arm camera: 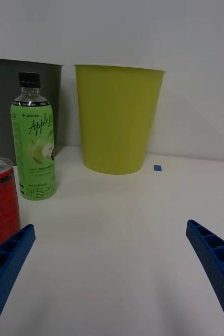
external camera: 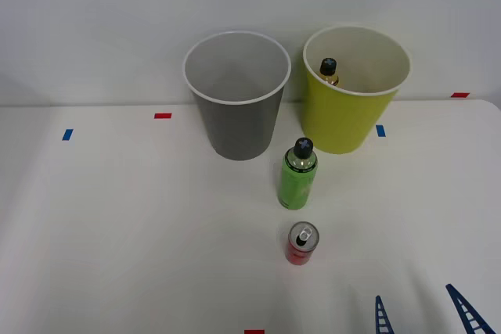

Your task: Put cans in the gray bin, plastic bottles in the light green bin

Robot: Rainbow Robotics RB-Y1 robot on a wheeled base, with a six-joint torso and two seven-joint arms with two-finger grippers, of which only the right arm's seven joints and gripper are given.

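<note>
A small red can (external camera: 301, 243) (arm camera: 0, 201) with a silver top stands on the white table. Just behind it stands a bright green bottle (external camera: 297, 174) (arm camera: 34, 143) with a black cap. The gray bin (external camera: 237, 93) (arm camera: 43, 105) stands at the back, with the light green bin (external camera: 354, 91) (arm camera: 118, 118) to its right. An amber-necked bottle (external camera: 329, 70) with a black cap stands inside the light green bin. My right gripper (external camera: 423, 312) (arm camera: 109, 268) is open near the front edge, to the right of the can, with nothing between its fingers.
Small red tape marks (external camera: 163, 116) and blue tape marks (external camera: 380, 131) lie on the table. A white wall rises right behind the bins.
</note>
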